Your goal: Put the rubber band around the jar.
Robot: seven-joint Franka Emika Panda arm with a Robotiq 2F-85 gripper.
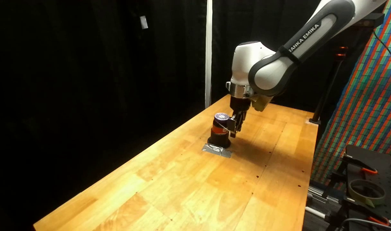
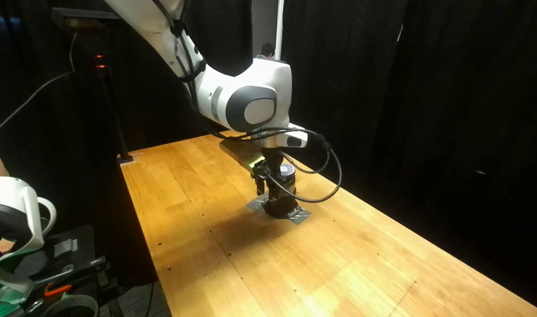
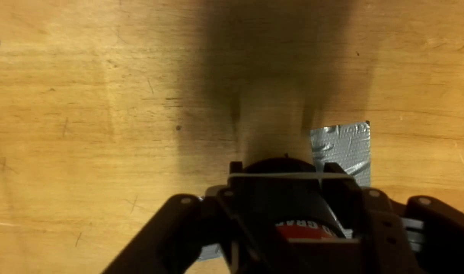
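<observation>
In an exterior view, the jar [image 1: 219,131] is seen upright on the counter [image 1: 195,183], its upper part crossed by a slanting strand of the rubber band [image 1: 221,125]. In an exterior view, it is partly hidden by a cable [image 2: 312,201], with tape [image 2: 301,216] shown left and right of its base. In the wrist view, the fingers of the claw [image 3: 285,170] are spread apart, the rubber band stretched across them. Whether the jar is touched cannot be told.
</observation>
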